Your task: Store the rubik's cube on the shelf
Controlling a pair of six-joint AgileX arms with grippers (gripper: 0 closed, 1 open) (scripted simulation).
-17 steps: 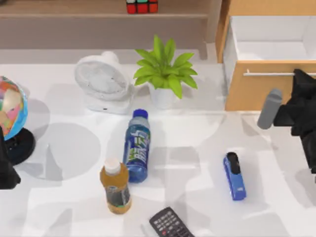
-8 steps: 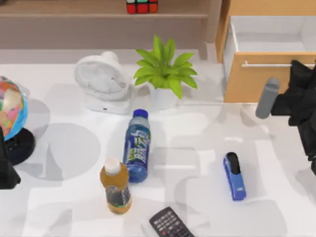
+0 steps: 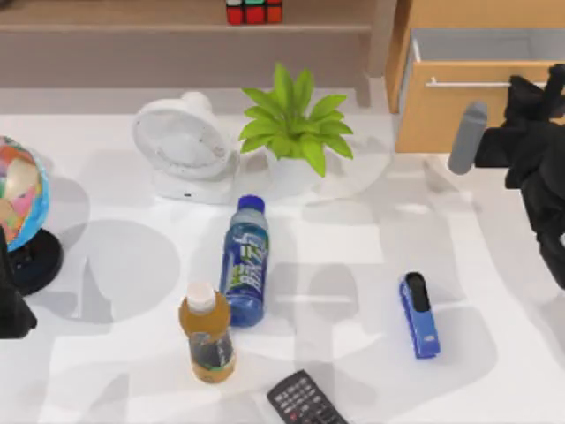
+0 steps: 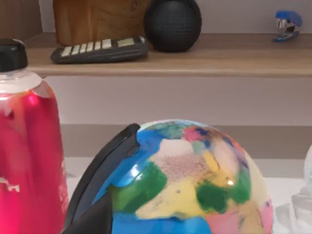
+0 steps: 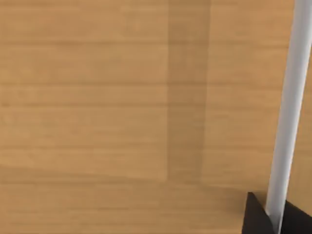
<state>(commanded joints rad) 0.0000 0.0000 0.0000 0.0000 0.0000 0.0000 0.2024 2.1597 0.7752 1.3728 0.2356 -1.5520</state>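
Observation:
The rubik's cube (image 3: pixel 254 11) sits on the shelf (image 3: pixel 132 19) at the back, its red stickers facing the front, with no gripper near it. My right gripper (image 3: pixel 535 88) is at the front of the orange-wood drawer (image 3: pixel 446 119) at the back right. Its black fingers (image 5: pixel 256 217) stand on either side of the metal handle (image 5: pixel 287 107), shut on it. The drawer is only partly pushed in, with a good band of its inside still showing. My left arm (image 3: pixel 11 305) stays parked at the left edge beside the globe (image 3: pixel 19 199).
On the table stand a white fan (image 3: pixel 181 146), a potted plant (image 3: pixel 296 128), a blue bottle (image 3: pixel 245 261), a tea bottle (image 3: pixel 206 334), a blue stapler (image 3: pixel 418 314) and a remote (image 3: pixel 305 402). The left wrist view has a red bottle (image 4: pixel 27 146) by the globe.
My right gripper has moved towards the back with the drawer handle, sliding the drawer into its cabinet. The cube and the left arm have not moved.

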